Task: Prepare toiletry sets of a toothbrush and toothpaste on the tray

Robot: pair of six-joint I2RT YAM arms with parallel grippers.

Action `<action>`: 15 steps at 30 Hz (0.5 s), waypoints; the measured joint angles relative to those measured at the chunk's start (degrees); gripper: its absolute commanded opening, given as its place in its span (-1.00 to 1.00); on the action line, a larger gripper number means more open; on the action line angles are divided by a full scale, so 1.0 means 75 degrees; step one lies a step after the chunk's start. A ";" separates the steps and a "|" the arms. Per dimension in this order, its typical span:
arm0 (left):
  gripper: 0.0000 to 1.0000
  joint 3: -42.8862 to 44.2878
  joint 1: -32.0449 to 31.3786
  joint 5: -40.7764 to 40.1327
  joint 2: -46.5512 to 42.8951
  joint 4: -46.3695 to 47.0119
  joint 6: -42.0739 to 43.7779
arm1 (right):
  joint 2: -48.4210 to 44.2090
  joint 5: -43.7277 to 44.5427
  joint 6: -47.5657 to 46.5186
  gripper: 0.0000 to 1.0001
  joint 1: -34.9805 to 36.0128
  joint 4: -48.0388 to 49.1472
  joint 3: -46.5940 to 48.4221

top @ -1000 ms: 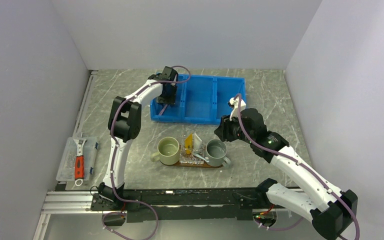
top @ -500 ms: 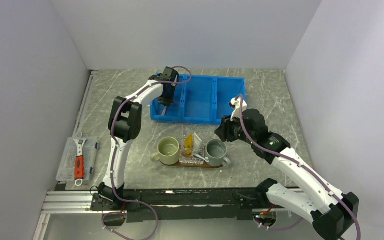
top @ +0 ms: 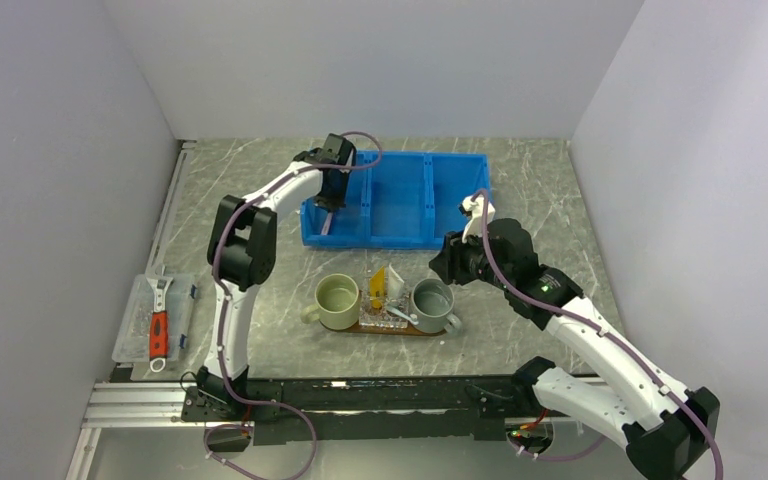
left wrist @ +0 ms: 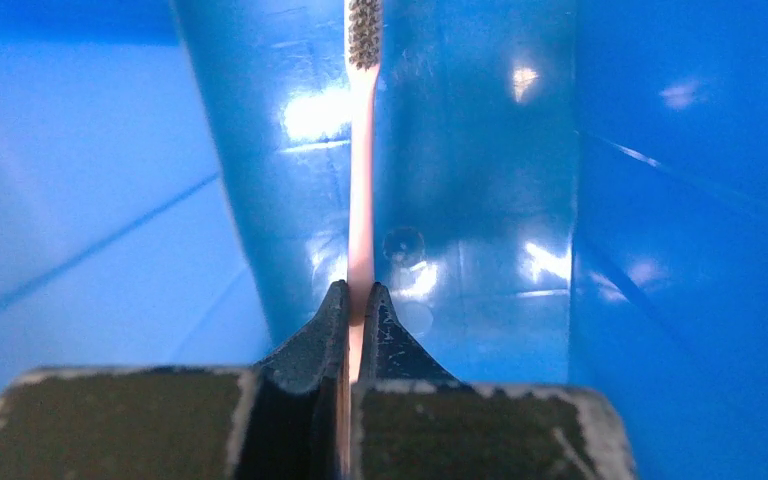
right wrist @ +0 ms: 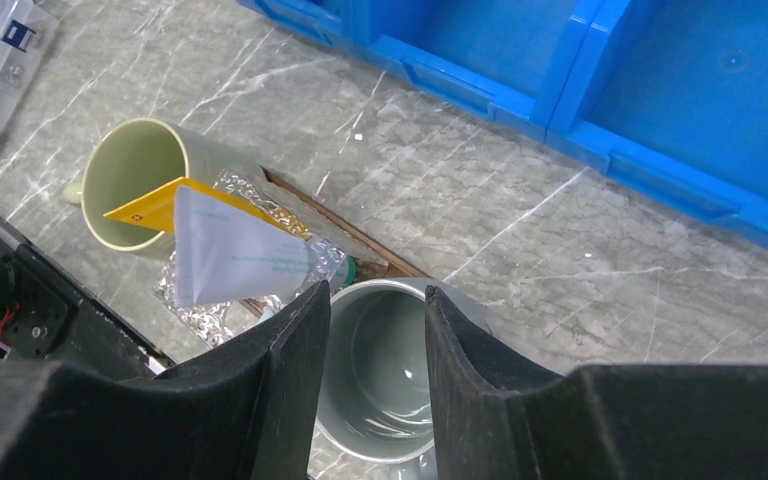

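White-and-black left arm (top: 280, 188) stretched far forward, wrist tipped down, left end effector (left wrist: 358, 300) pinched tight on a thin pinkish plastic toothbrush (left wrist: 361, 180), right arm (top: 608, 350) bent at the elbow, right end effector (right wrist: 375, 322) angled downward, fingers parted.

The blue three-compartment plastic bin (top: 400, 205) sits by the worktop's (top: 260, 190) far edge; the dark-brown wooden oblong tray (top: 400, 331) lies before it, mid-worktop.

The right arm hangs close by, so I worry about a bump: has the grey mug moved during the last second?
No. The grey mug stands in the same spot on the tray, its gap to the blue bin unchanged.
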 measured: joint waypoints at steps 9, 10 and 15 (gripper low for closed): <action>-1.00 -0.0286 -0.0017 0.0152 -0.1530 0.0076 -0.0131 | -0.0087 -0.0160 0.0061 -0.17 0.0000 -0.0006 0.0017; -1.00 -0.0312 -0.0017 0.0195 -0.1714 0.0096 -0.0187 | -0.0087 -0.0201 0.0076 -0.17 0.0000 -0.0015 0.0047; -1.00 -0.0702 -0.0020 0.0548 -0.2771 0.0385 -0.0568 | -0.0087 -0.0533 0.0251 -0.17 0.0000 0.0038 0.0300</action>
